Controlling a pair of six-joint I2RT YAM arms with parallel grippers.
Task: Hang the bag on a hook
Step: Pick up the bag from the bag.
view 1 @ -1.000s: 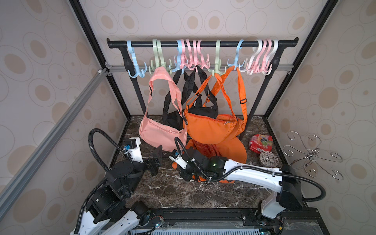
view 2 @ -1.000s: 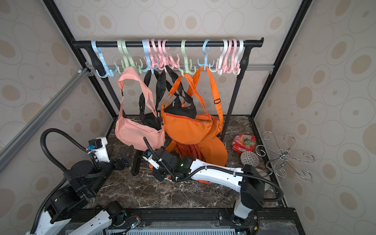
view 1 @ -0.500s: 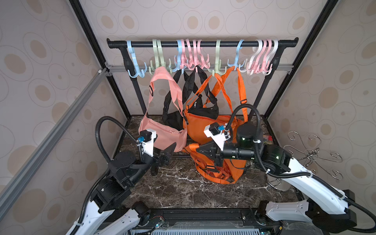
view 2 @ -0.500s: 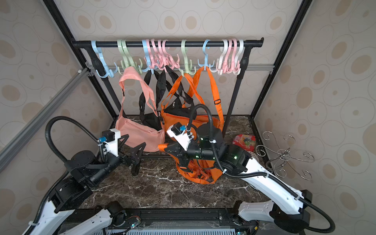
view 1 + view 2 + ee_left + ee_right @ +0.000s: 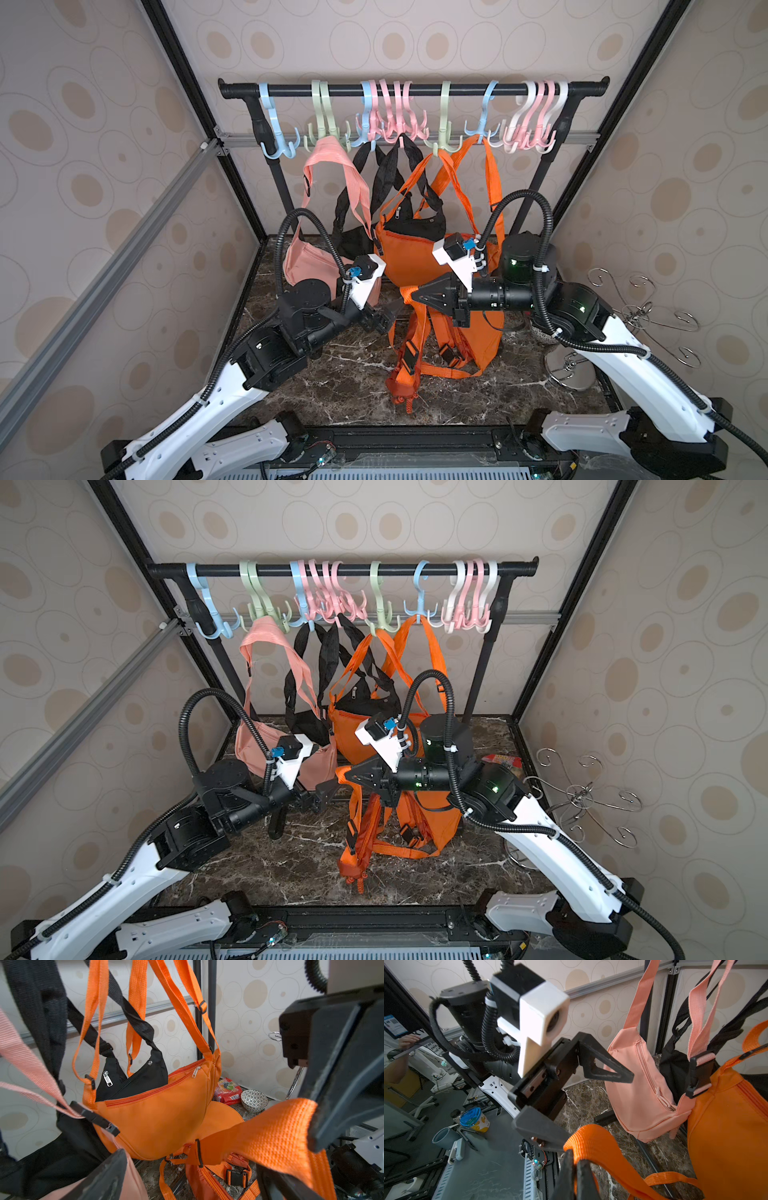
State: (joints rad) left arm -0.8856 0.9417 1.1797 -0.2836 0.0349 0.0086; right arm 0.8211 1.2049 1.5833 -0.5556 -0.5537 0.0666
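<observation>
Writing: red snack packet [image 5: 228,1091], lettering unreadable.
Hanging pink fabric bag [image 5: 305,262]: one.
Right gripper [image 5: 413,297]: clamped on orange webbing strap [image 5: 591,1142], centre frame.
Left gripper [image 5: 388,318]: spread wide, gripping nothing.

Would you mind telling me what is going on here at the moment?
The robot is hanging an orange bag on the hooks of the rail. The right gripper is shut on its strap, with the bag dangling below. The left gripper is open beside the strap, not gripping. A pink bag, a black bag and a second orange bag already hang there.
</observation>
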